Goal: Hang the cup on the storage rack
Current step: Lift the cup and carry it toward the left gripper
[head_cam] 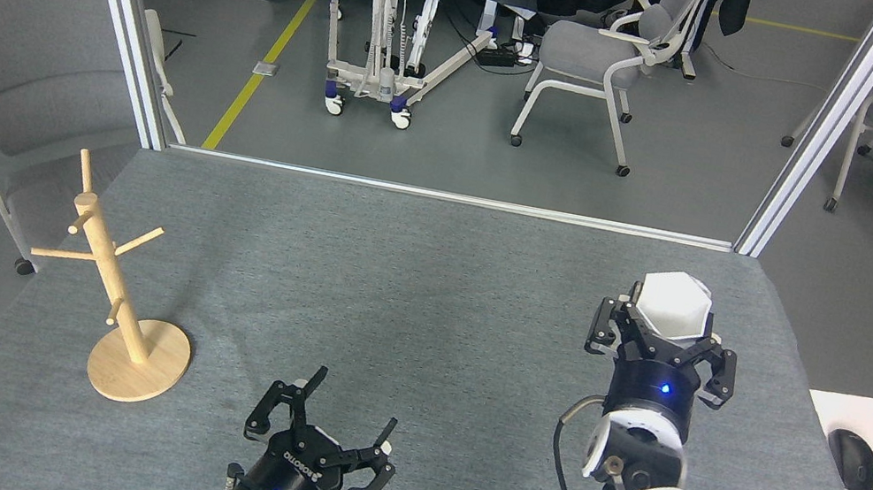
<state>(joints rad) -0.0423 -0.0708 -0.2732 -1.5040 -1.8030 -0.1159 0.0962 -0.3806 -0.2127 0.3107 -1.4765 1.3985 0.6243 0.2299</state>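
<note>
The right gripper has its jaws clamped around the cup, which sits raised off the counter on the right side, its faceted white body showing above the black fingers. The left gripper hangs low near the front edge with its jaws spread and nothing between them.

The step in hand appears to be carrying the cup across to the storage rack, which stands well apart on the far left of the counter. No handle can be made out from here, so how the cup is meant to catch on a peg is unclear. To do it well, the robot would probably turn the cup so a peg can enter it, approach along that peg's upward slant, and let go only once the cup is seated. A sideways knock could tip the slim pole on its round base; the free left gripper could steady it.

Counted: one cup, one rack with about five pegs visible, two grippers.
</note>
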